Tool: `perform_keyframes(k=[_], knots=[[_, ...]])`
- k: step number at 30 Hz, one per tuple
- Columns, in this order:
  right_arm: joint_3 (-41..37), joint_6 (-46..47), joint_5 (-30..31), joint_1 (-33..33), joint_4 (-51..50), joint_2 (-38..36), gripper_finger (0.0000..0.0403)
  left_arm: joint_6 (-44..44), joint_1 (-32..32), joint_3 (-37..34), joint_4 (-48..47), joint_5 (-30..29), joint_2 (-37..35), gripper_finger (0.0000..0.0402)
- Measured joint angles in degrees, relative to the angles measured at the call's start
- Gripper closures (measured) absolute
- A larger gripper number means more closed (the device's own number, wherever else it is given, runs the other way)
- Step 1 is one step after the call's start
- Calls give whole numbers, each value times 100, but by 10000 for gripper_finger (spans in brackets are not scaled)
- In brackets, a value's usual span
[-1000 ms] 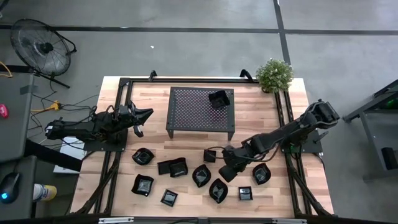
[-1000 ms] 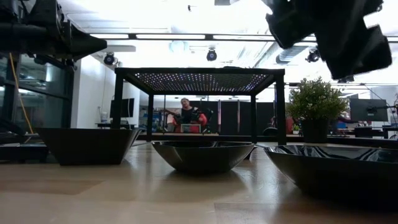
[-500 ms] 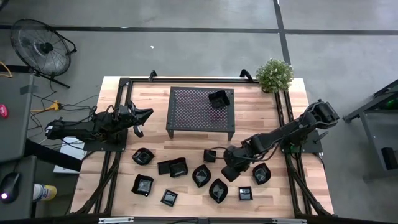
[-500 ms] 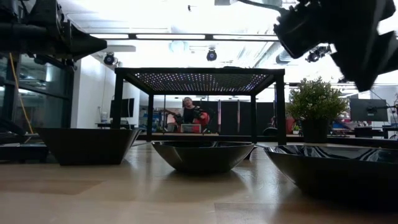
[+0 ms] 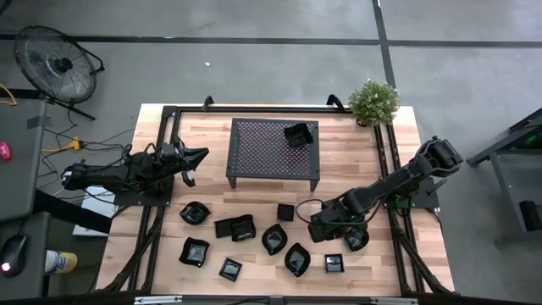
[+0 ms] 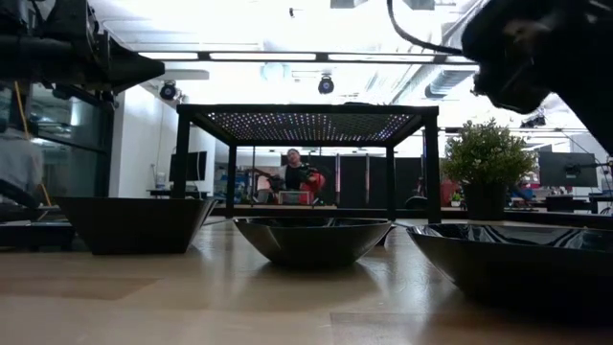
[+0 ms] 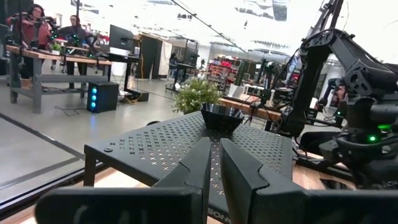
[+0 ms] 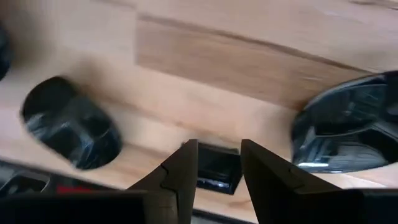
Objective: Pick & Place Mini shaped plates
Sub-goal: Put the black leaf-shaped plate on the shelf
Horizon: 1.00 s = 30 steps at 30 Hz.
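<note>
- High view: The right claw (image 5: 320,227) hangs over the front of the wooden bench (image 5: 356,161), in the middle of the scattered mini shaped plates (image 5: 273,240); one more plate (image 5: 298,134) sits on top of the black mesh rack (image 5: 271,152) behind them. The left claw (image 5: 196,156) waits beside the rack's left end. A potted plant (image 5: 373,102) stands at the far right corner and a floor fan (image 5: 56,63) off the bench to the left.
- Low view: Three dark dishes (image 6: 311,238) fill the foreground, with the rack standing behind them and a person (image 6: 295,172) seen working in the room beyond.
- Left wrist view: The left claw (image 7: 214,163) is clenched with nothing in it, pointing at the rack and its lone plate (image 7: 222,116).
- Right wrist view: The right claw (image 8: 217,163) is released and empty, its fingers (image 8: 184,168) framing a small square plate (image 8: 216,167) on the bench below, with a rounded dish (image 8: 73,130) on one side and a larger one (image 8: 345,127) on the other.
</note>
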Motion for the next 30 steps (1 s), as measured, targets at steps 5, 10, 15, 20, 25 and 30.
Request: perform_keyframes(k=[5,10,15,20,25,30], knots=[[-309,469,-23,161,-17,-3,284,-1,0,2,-2,0,-1,369],[-571,648,-19,182,-101,-3,284,-2,0,2,-1,0,1,369],[-723,650,-10,182,-83,-3,284,-1,0,2,0,0,1,369],[-857,642,-4,175,-26,-3,284,0,0,2,-1,0,1,369],[-883,598,180,139,41,-3,284,0,0,1,0,0,1,369],[-883,585,268,139,-29,-3,284,0,0,2,-2,0,0,369]])
